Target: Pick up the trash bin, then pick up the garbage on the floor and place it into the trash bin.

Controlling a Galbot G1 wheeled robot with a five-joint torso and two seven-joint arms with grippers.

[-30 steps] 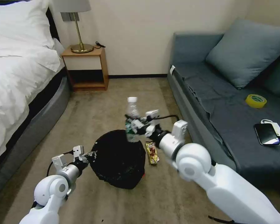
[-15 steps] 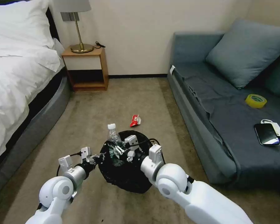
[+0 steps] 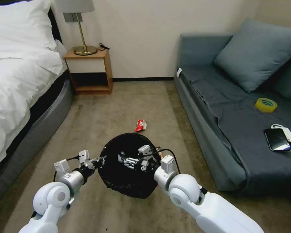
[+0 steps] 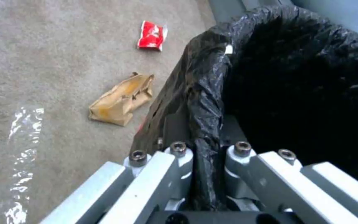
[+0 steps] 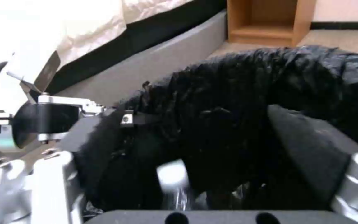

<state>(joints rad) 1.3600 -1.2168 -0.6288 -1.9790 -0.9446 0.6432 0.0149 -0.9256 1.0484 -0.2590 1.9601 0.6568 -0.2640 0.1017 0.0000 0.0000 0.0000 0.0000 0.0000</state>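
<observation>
Head view puts your right gripper (image 3: 129, 160) over the trash bin (image 3: 119, 181), jaws spread, the bottle (image 5: 172, 183) dropping cap-up, long axis roughly upright, inside the bag. Your left gripper (image 4: 206, 174) is clamped on the bin's near-left rim. Next, I'd judge, you reach for the red packet (image 3: 140, 125) lying farther off.

Black-lined trash bin (image 3: 126, 171), bottle (image 5: 172, 183) inside

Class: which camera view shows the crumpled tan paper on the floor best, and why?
The left wrist view: the tan paper lies in plain sight on the carpet beside the trash bin. From the head and right wrist views, the trash bin's black bag stands in front of that spot.
</observation>
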